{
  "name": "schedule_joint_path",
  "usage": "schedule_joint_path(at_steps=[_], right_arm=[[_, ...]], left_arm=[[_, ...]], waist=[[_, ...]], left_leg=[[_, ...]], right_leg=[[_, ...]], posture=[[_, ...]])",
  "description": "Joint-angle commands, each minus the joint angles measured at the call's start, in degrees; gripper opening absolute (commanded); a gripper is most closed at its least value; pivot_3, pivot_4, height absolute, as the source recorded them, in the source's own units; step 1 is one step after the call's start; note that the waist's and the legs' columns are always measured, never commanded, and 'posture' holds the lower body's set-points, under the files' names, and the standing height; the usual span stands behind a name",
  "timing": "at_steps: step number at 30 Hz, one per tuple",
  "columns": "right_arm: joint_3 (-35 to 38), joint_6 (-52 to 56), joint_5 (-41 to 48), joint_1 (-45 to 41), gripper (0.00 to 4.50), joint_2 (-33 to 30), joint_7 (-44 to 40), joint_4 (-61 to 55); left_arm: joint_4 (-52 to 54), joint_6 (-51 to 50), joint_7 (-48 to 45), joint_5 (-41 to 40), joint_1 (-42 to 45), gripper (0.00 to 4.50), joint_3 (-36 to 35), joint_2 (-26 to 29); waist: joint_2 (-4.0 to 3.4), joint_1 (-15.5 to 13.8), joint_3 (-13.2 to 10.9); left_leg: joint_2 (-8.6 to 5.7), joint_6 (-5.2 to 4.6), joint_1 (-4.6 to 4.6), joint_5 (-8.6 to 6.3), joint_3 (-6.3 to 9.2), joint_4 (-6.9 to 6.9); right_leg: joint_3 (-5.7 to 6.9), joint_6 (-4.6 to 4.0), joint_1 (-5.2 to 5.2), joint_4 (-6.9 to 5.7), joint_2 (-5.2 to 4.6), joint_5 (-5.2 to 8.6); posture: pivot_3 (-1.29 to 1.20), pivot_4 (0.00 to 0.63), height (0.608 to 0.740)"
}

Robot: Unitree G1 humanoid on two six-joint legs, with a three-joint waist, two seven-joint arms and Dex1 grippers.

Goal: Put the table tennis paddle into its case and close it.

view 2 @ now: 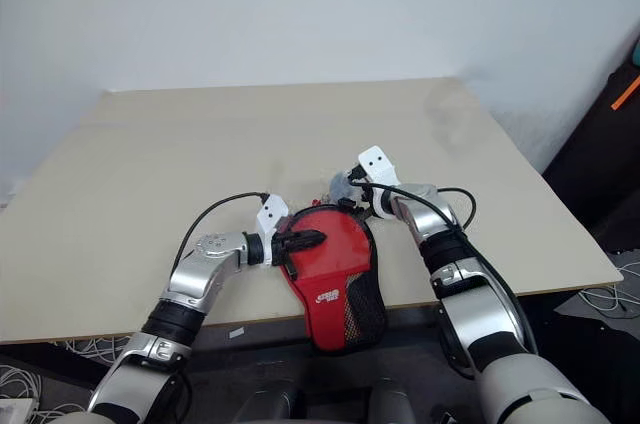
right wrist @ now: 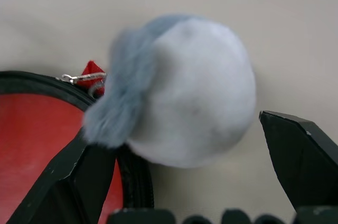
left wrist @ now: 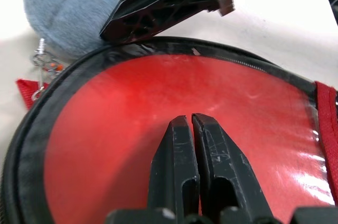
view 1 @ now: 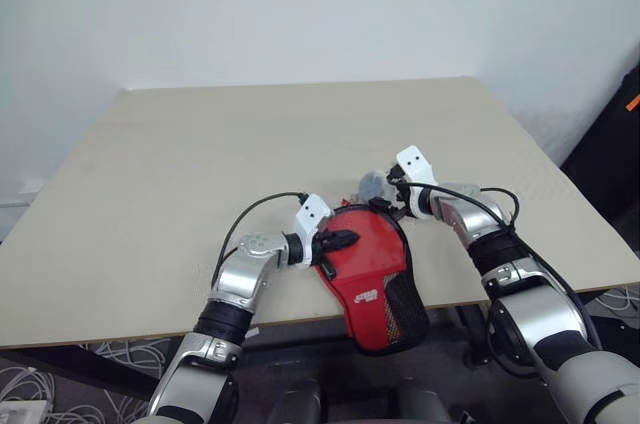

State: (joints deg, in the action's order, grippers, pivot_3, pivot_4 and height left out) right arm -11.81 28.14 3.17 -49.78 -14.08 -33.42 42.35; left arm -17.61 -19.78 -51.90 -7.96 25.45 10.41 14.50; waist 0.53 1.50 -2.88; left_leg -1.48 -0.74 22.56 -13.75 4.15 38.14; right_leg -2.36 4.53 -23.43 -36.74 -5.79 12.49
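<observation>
Both grippers at the round end of the closed red case on the table.

The case [view 1: 372, 279] lies on the beige table [view 1: 200, 164], with its narrow handle end, the one with black mesh and a white logo, hanging over the near table edge. The left gripper [left wrist: 190, 121] has its two black fingers pressed together and holds nothing; its tips rest over the red top of the case, near the middle of the case's round end. The right gripper [right wrist: 174, 145] has its fingers spread wide, just beyond the far rim of the case, with a grey-white fluffy pompom [right wrist: 179, 92] between them. The pompom lies on the table, touching the case's black edging, beside a small metal chain [right wrist: 79, 77]. The table tennis paddle cannot be seen.
</observation>
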Motion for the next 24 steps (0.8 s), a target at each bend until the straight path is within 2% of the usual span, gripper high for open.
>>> schedule_joint_path(at_steps=[1,6,8,10,20,24], right_arm=[[1.48,-1.62,-0.66,-2.38,4.5,0.37,0.61,-0.33],[1.94,-2.47,-0.83,-2.94,4.5,0.96,0.9,0.13],[2.23,-3.31,-0.92,-3.21,4.14,1.23,1.15,0.32],[2.34,-3.96,-1.19,-3.48,3.62,1.47,1.09,0.52],[1.56,-6.4,-3.0,-4.9,0.04,2.67,0.16,3.13],[0.45,-5.68,-4.59,-5.27,0.04,1.89,-1.47,2.14]], left_arm=[[-0.88,1.2,-0.69,0.7,-0.86,0.05,1.13,1.3],[-2.38,1.96,-1.06,1.08,-1.53,0.05,1.36,2.22],[-3.05,2.25,-1.24,1.32,-1.72,0.0,1.56,2.57],[-3.92,2.53,-1.42,1.52,-1.74,0.0,1.6,2.81],[-4.72,2.42,-2.53,1.46,-1.2,0.0,1.78,3.38],[-5.16,2.49,-2.84,1.69,-0.76,0.0,1.93,3.52]], waist=[[-0.04,0.22,0.0],[-0.17,1.24,0.05],[-0.22,1.25,0.06],[-0.27,1.29,0.08],[-0.45,1.53,0.2],[-0.46,1.54,0.2]], left_leg=[[0.0,0.0,-0.01,0.0,0.01,0.0],[0.01,0.0,-0.03,0.0,0.05,-0.02],[0.01,0.0,-0.04,0.0,0.05,-0.03],[0.01,0.0,-0.05,0.0,0.05,-0.04],[0.01,0.0,-0.11,0.0,0.06,-0.09],[0.01,-0.01,-0.11,0.0,0.06,-0.09]], right_leg=[[0.0,0.0,0.0,0.0,0.01,0.0],[0.02,0.0,0.02,-0.03,0.02,0.0],[0.01,0.0,0.02,-0.03,0.02,0.0],[0.01,0.0,0.02,-0.03,0.03,0.0],[0.0,0.0,0.06,-0.04,0.03,0.0],[0.0,0.0,0.06,-0.04,0.03,0.0]], posture=[[0.0,0.0,0.698],[0.0,0.0,0.698],[0.0,0.0,0.698],[0.0,0.0,0.698],[0.0,0.0,0.698],[0.0,0.0,0.698]])
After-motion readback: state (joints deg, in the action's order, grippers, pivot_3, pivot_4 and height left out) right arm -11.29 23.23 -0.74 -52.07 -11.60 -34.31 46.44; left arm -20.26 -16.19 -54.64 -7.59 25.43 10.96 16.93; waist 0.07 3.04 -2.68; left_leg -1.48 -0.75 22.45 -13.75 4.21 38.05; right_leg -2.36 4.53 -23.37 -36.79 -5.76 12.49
